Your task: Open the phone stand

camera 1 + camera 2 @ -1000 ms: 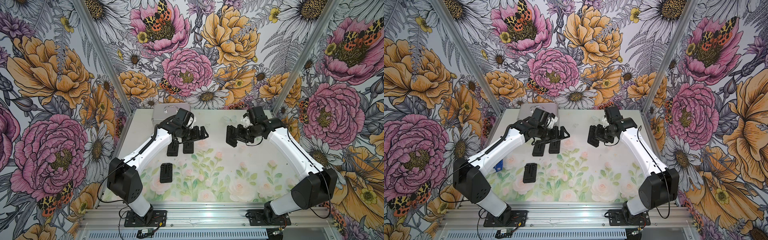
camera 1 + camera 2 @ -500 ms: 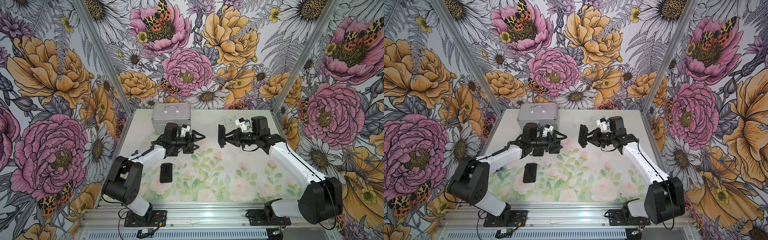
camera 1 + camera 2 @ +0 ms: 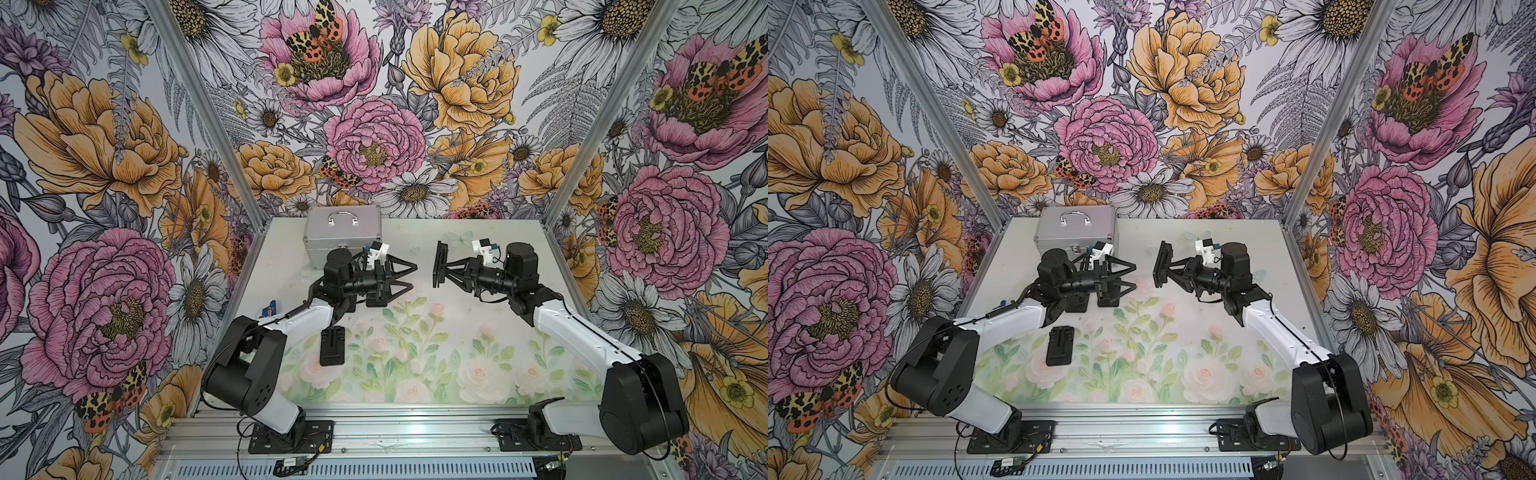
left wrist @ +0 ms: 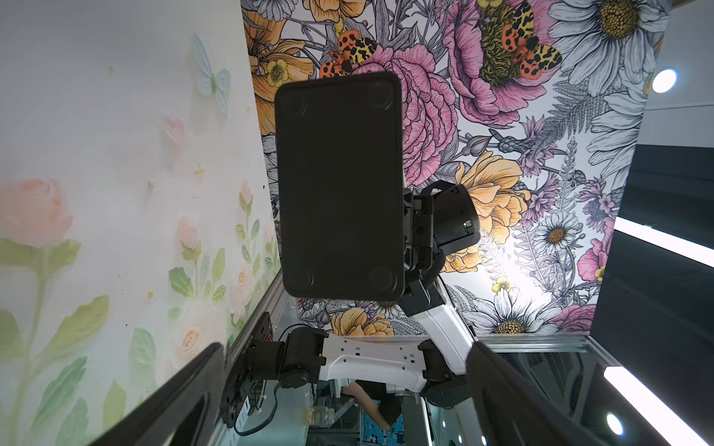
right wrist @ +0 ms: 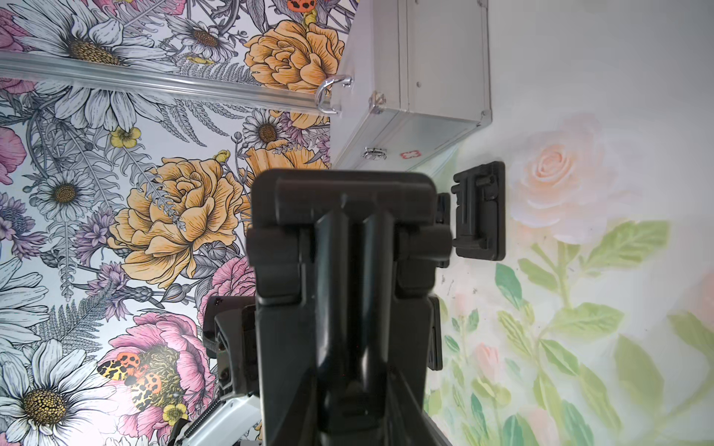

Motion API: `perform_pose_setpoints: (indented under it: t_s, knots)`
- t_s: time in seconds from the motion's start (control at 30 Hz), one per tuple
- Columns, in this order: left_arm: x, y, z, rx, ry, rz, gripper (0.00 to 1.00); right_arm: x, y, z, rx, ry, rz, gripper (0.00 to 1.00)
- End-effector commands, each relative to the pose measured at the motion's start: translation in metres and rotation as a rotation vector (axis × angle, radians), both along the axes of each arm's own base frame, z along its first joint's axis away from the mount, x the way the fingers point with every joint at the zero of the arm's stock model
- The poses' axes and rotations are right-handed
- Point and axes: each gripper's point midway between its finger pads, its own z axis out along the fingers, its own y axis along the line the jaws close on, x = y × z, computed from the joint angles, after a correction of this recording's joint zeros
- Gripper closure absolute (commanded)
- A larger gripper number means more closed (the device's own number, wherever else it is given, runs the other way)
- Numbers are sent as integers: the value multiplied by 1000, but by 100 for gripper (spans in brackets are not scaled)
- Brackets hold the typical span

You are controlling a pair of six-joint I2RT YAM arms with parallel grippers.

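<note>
The only mark that can be read is a small red cross emblem [image 5: 409, 155] beside the latch of the silver case [image 3: 343, 232]. This is a metal box with corner caps and a curved handle, standing at the far left of the table [image 3: 478, 316], whose surface is printed with pale roses. The lettering on an arm base plate in the left wrist view is too small to read. The phone stand [image 3: 439, 253] is matte black plastic, a folded rectangle with rounded corners. The left wrist view shows its flat underside with four round pads, and the right wrist view shows its hinged face. It hangs on edge above the far middle of the table, pinched by the right gripper [image 3: 448, 268], whose fingers [image 5: 376, 278] press close together on its middle. The left gripper [image 3: 411, 276] faces it just apart, with fingers spread wide and empty. Another stand [image 3: 332, 345] lies flat near the left arm.
</note>
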Motion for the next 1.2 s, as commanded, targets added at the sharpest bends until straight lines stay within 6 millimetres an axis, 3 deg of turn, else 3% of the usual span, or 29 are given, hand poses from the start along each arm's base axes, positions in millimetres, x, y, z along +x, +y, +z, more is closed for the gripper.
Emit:
perform_pose_setpoints:
  t_s: [0.0,0.37,0.9,1.17]
  knots:
    - [-8,-6,4,-30,-20,-36,1,1,10,27,53,-91,17,100]
    - [-5,-15,4,-51,-17,-28,1,0,31,30,98,-94,31,100]
    - [1,-13,3,-73,-12,6,1,-4,42,20,102,-73,52,100]
    - [3,-13,3,-77,-11,11,6,-4,48,14,98,-58,70,100]
